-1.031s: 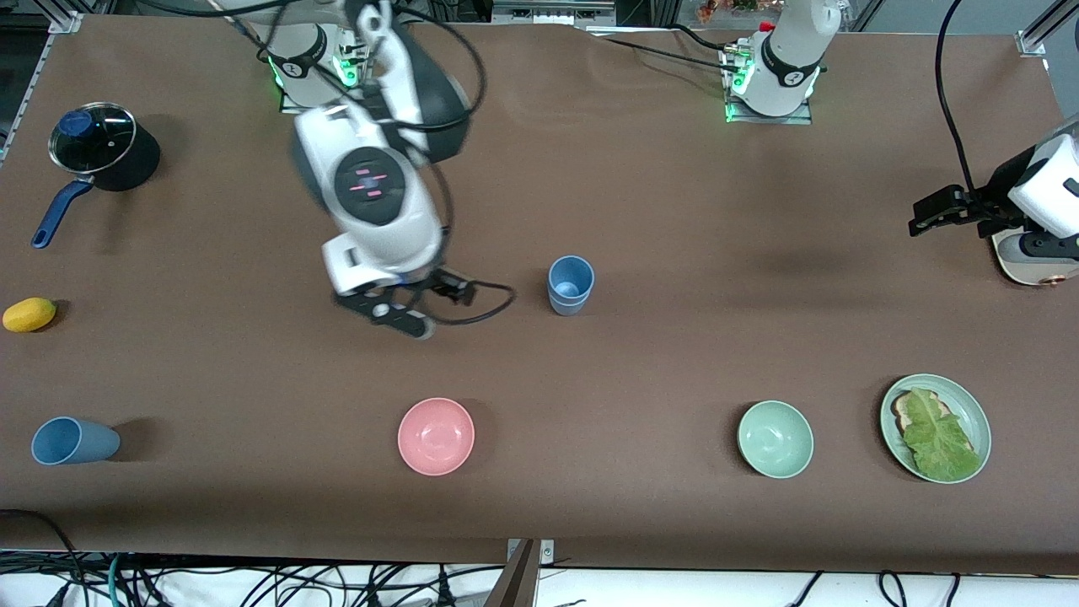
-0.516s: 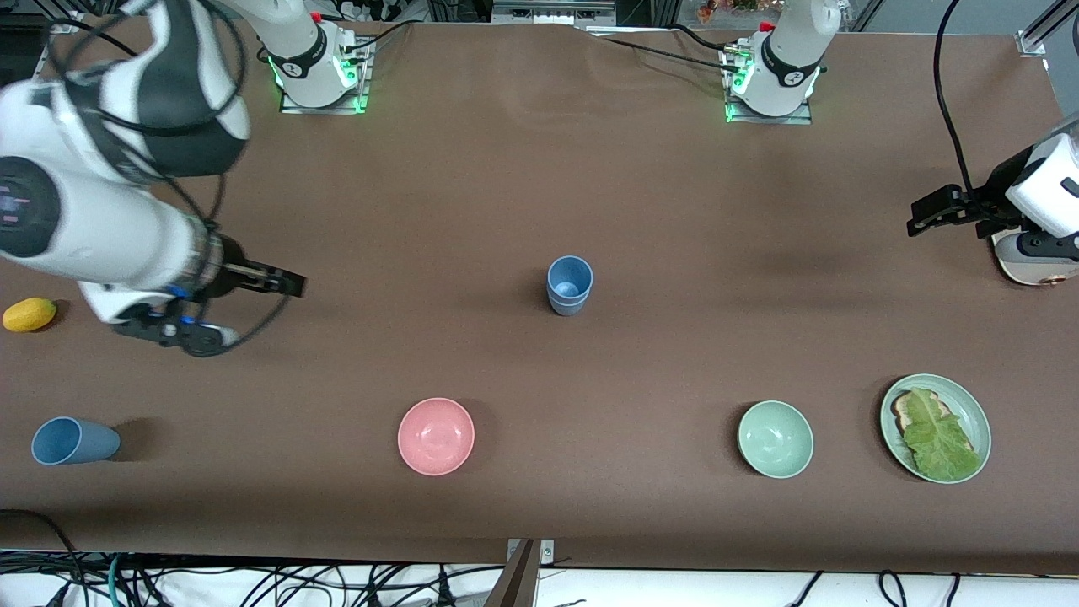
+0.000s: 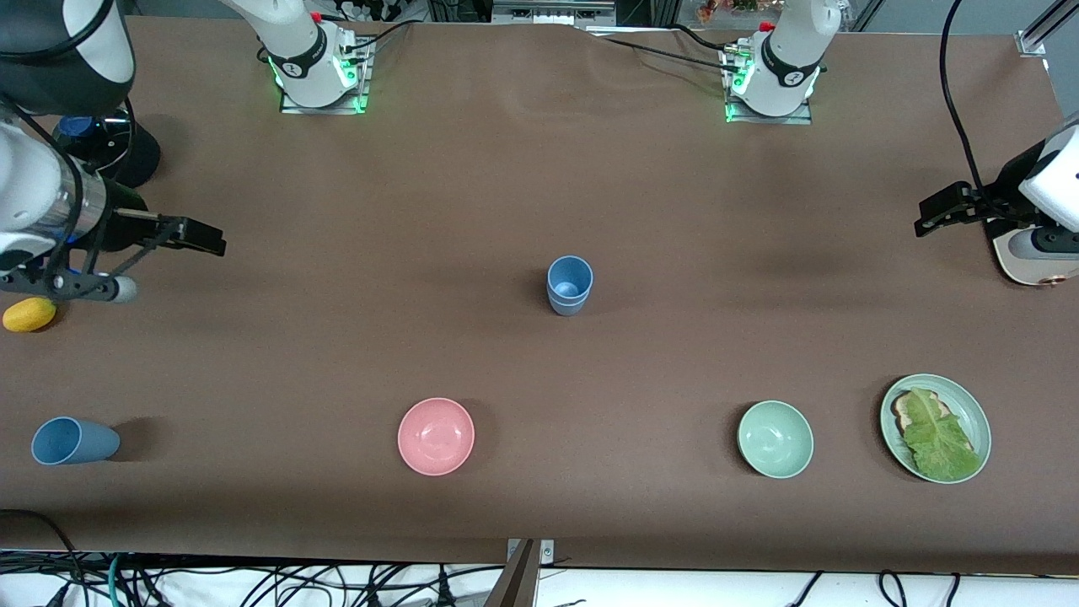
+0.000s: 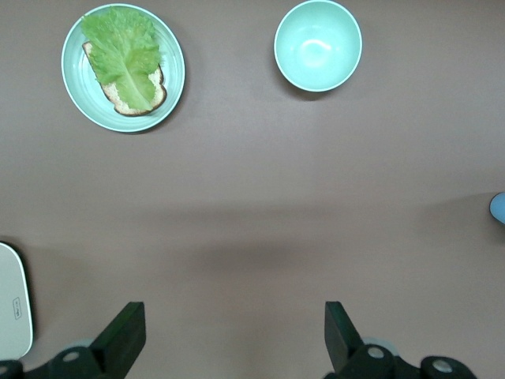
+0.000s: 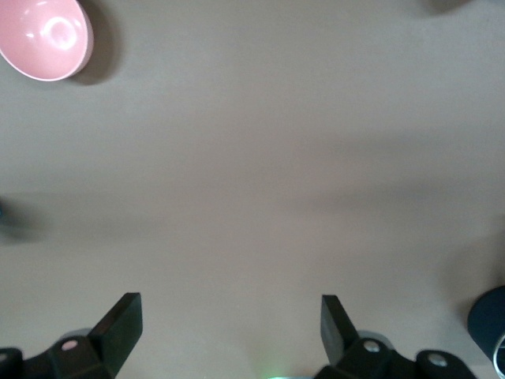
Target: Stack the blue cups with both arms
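Observation:
Two blue cups (image 3: pixel 570 285) stand nested and upright in the middle of the table. A third blue cup (image 3: pixel 72 441) lies on its side at the right arm's end, near the front camera. My right gripper (image 3: pixel 205 239) hangs open and empty over bare table beside the pot, well away from both; its wrist view shows the gripper (image 5: pixel 229 308) over bare mat. My left gripper (image 3: pixel 942 211) is open and empty over the left arm's end of the table. In the left wrist view the gripper (image 4: pixel 233 309) is over bare mat, and a sliver of blue cup (image 4: pixel 499 207) shows at the edge.
A pink bowl (image 3: pixel 436 436), a mint-green bowl (image 3: pixel 775 439) and a green plate (image 3: pixel 980 421) with bread and lettuce lie near the front camera. A black pot (image 3: pixel 135 160) and a yellow fruit (image 3: pixel 29 314) sit at the right arm's end. A white board (image 3: pixel 1033 257) lies under the left arm.
My right arm has swung away from beside the stacked cups toward its own end of the table, gripper open and empty. The left arm has barely moved. The cups have not moved.

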### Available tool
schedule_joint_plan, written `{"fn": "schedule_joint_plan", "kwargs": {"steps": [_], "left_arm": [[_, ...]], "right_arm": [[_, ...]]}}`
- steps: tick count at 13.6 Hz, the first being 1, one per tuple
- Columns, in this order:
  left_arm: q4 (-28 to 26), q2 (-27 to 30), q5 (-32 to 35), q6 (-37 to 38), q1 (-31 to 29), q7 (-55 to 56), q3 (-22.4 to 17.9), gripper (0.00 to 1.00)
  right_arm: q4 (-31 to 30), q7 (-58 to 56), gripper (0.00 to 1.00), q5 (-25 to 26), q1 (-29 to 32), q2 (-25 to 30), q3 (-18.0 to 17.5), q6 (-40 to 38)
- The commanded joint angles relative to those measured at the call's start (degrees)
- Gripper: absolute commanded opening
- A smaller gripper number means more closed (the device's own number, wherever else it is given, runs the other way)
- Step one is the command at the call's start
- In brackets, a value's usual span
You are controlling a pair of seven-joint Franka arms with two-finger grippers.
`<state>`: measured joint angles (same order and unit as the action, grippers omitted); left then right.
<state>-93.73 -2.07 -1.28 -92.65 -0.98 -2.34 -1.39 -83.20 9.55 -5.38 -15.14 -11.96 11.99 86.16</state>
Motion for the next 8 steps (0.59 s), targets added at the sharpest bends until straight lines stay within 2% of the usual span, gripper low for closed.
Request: {"fn": "schedule_joint_plan", "kwargs": {"steps": [1,3,8], "left_arm": [[1.36,-0.48,-1.44,0.63,-0.25,-1.35,-0.27,1.0],[1.45,-0.66,-1.53,0.63,-0.25,-1.53,-0.28,1.0],[1.45,-0.66,-1.71,0.11,-0.34,-1.97,-0.45,1.0]], "right_arm": [[-11.8,-3.56,1.0,-0.24,3.43,8.0,-1.96,5.33],[-11.55,-4.62,1.0,1.59,9.05,8.01,-7.66,6.64],[-9.7,-4.36,1.0,3.19,8.99,7.04,-8.04,7.27]]}}
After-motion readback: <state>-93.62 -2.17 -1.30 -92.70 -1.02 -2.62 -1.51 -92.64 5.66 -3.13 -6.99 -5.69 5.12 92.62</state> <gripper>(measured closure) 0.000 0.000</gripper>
